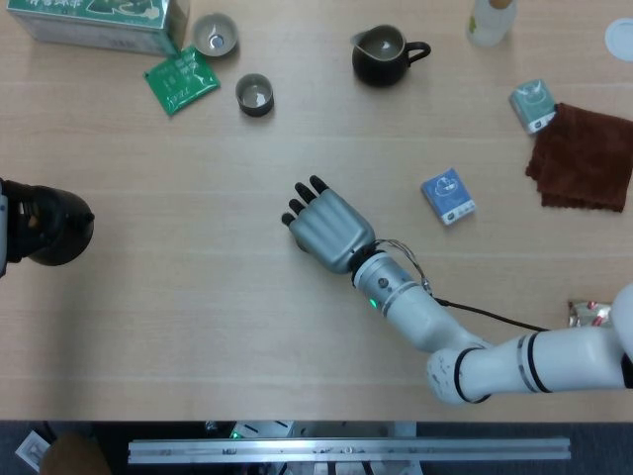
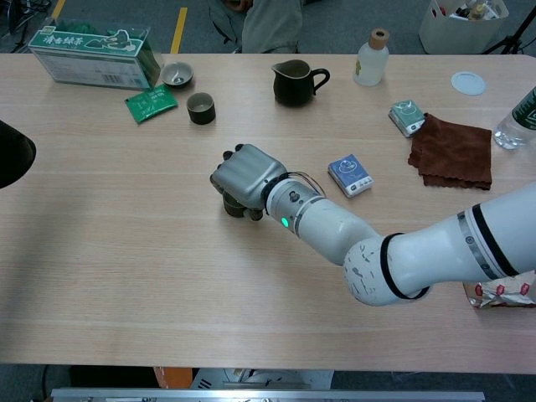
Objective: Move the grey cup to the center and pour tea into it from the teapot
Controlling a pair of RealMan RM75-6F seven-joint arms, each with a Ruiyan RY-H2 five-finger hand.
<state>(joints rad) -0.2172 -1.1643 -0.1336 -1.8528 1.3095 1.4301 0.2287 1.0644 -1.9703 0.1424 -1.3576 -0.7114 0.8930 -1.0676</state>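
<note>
My right hand [image 1: 329,230] [image 2: 245,174] sits near the middle of the table, palm down over a small grey cup [image 2: 236,205]. The cup stands on the table under the palm, and the fingers and thumb hold it from the sides. Only a sliver of the cup's edge shows in the head view. The dark teapot [image 1: 380,54] [image 2: 293,83] stands at the back, handle to the right, well apart from the hand. Of my left arm only a dark rounded part [image 1: 45,224] shows at the left edge, and its hand is hidden.
Two more small cups [image 1: 215,35] [image 1: 255,95] stand at the back left by a green packet [image 1: 181,79] and a green box [image 1: 99,20]. A blue packet [image 1: 448,196], a brown cloth [image 1: 584,156] and a bottle [image 2: 371,57] lie to the right.
</note>
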